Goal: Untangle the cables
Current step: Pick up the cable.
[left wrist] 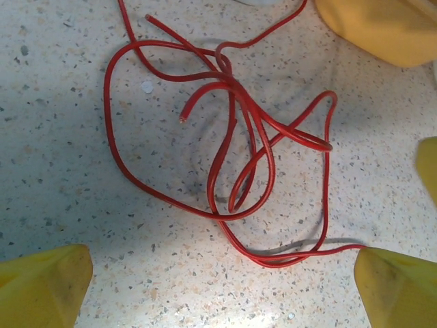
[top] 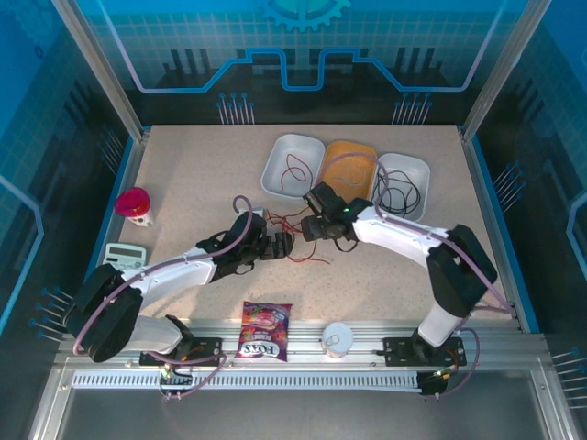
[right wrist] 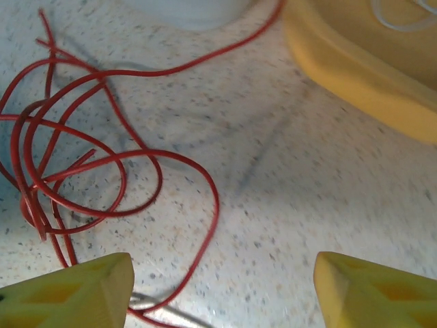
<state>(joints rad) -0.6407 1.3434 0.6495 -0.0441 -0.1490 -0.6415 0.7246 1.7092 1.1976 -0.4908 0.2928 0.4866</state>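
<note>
At the left gripper [left wrist: 222, 290]: spread wide, pinching nothing, poised straight above the knot of the thin red cable [left wrist: 231, 85], which lies in loose loops on the speckled beige tabletop [left wrist: 61, 171]. At the right gripper [right wrist: 218, 290]: also spread and empty, red loops beside one finger.

To do this well, probably: pick out one free strand end, pinch it clear of the crossings, draw it gently off the knot while pinning the rest. Never two strands together.

Further out: both forearms reaching low toward table centre, wrists bent down, just near of the white plastic tray [top: 280, 160], orange plastic tray [top: 353, 151] and second white tray [top: 417, 165].
</note>
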